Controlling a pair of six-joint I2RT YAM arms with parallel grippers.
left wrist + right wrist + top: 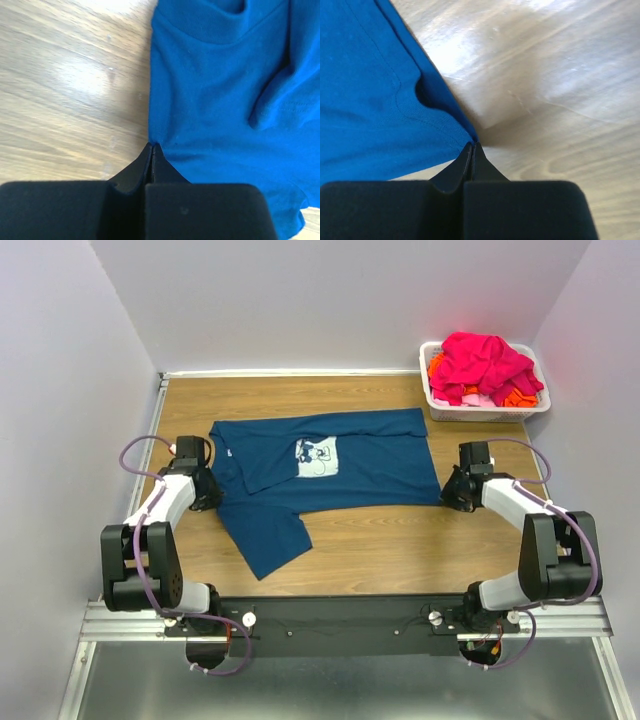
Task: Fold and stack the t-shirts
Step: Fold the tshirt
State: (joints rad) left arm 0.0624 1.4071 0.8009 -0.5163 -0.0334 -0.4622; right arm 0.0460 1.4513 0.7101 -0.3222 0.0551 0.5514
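A dark teal-blue t-shirt (330,475) with a pale chest print lies spread sideways on the wooden table, one sleeve hanging toward the near edge. My left gripper (213,490) is at its left edge. In the left wrist view the gripper (152,145) is shut, pinching the edge of the shirt's cloth (225,100) at its tips. My right gripper (447,492) is at the shirt's near right corner. The right wrist view shows that gripper (472,145) shut on the hem corner of the shirt (370,110). More t-shirts, magenta-pink (485,365) and orange (520,397), are heaped in the basket.
A white plastic basket (485,412) stands at the back right corner of the table. Grey walls close in the table on the left, back and right. Bare wood (400,545) shows in front of the shirt.
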